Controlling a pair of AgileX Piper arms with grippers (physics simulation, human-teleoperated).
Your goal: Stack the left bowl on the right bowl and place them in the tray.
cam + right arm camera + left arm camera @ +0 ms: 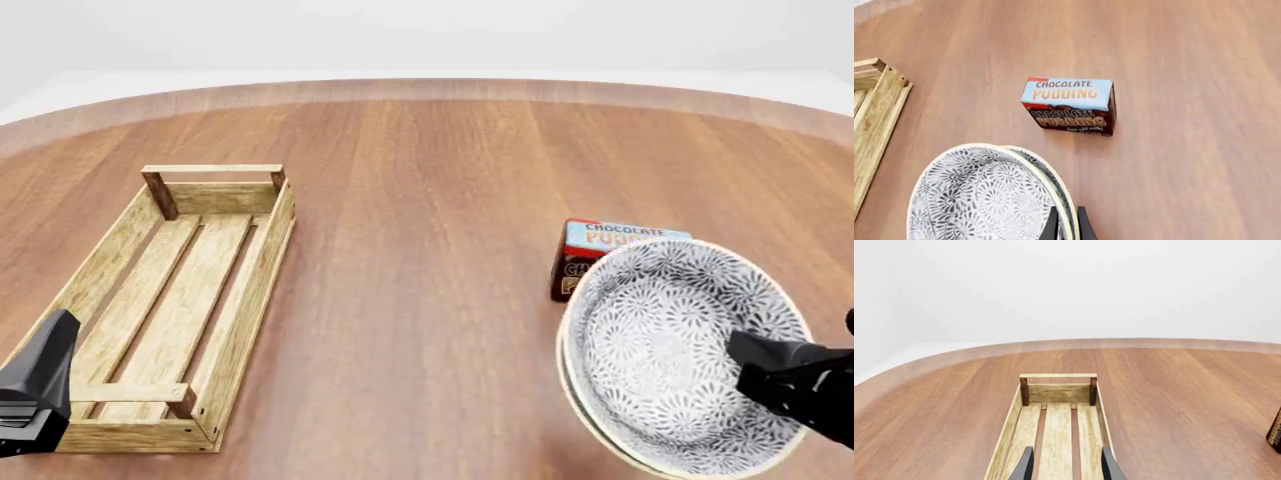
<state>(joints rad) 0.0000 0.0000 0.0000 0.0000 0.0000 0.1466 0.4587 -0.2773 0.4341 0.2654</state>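
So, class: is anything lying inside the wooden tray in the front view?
No, the tray shows only its bare slatted bottom between its sides.

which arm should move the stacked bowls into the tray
Right. Its gripper is clamped on the rims of the stacked bowls; the left gripper holds nothing, hovering over the tray.

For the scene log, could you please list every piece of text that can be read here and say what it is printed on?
"CHOCOLATE PUDDING": top face of the chocolate pudding box.
"CHOCOLATE PUDDING": repeated on that box's dark front face.
Small white script at the front face's lower edge: "Just add milk!".
The stacked bowls and the tray: no text.
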